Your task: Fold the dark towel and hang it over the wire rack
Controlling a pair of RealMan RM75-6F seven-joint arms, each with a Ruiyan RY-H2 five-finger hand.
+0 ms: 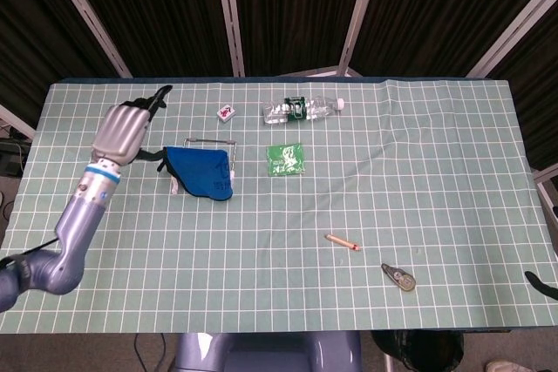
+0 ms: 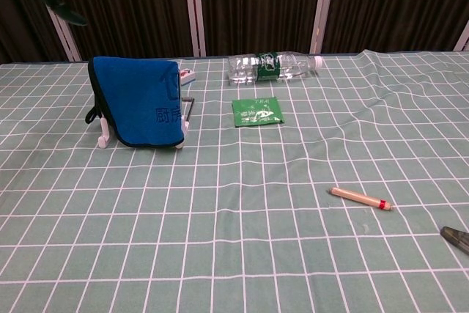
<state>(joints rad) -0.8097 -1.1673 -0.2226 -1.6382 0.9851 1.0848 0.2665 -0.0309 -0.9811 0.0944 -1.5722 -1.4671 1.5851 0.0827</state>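
On the green-checked tabletop point(image 1: 366, 180), the dark towel point(image 2: 139, 100) hangs folded over the wire rack point(image 1: 212, 141). It looks soft, light and limp, best pinched at its draped top fold. The left hand point(image 1: 122, 128) hovers beside it, fingers spread and empty; only a finger of the right hand is in sight.

Green checked tablecloth point(image 1: 418, 172) bearing: a clear plastic bottle point(image 1: 302, 109) lying on its side (green label, white cap) near the far edge; a small white tile point(image 1: 226, 112) beside it; a flat green packet point(image 1: 285, 158) just nearer; a pencil-like stick point(image 1: 342, 241) and a dark grey tape dispenser point(image 1: 398, 277) well apart, toward the near right corner.
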